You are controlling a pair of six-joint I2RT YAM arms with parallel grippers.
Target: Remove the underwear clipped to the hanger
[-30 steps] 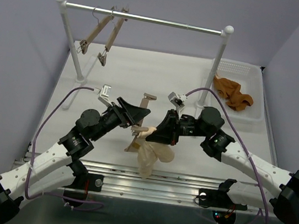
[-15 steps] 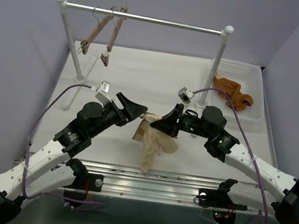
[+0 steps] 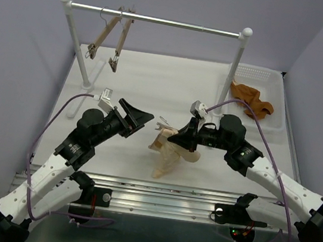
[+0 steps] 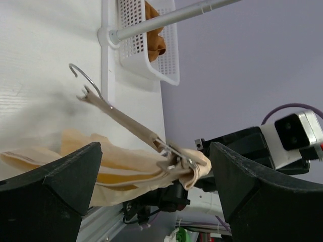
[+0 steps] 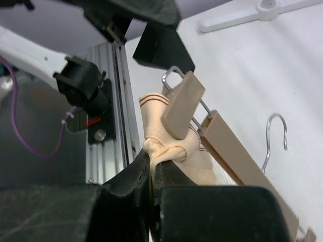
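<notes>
The pale beige underwear [image 3: 167, 159] hangs in a bunch over the middle of the table. My right gripper [image 3: 175, 138] is shut on its top fold, seen close in the right wrist view [image 5: 151, 164]. The wooden hanger [image 3: 163, 131] still holds that fold of the underwear [image 5: 171, 136] with one end clip [image 5: 182, 103]. Its bar [image 5: 242, 161] and wire hook [image 5: 277, 132] trail behind. My left gripper [image 3: 136, 116] is open and empty, a little to the left of the hanger. The left wrist view shows the hanger [image 4: 128, 121] and underwear [image 4: 116, 169] between and beyond its spread fingers [image 4: 68, 184].
A metal clothes rail [image 3: 157, 19] spans the back, with two more hangers [image 3: 104, 35] at its left end. A white basket [image 3: 273, 121] at the back right holds an orange-brown cloth [image 3: 251, 100]. The rail's right post [image 3: 232, 77] stands beside the basket. An aluminium rail [image 3: 157, 191] runs along the near edge.
My left gripper has drawn back to the left, away from the hanger, and now stands open. My right gripper has moved right with the underwear. The hanger has tipped over and followed it.
</notes>
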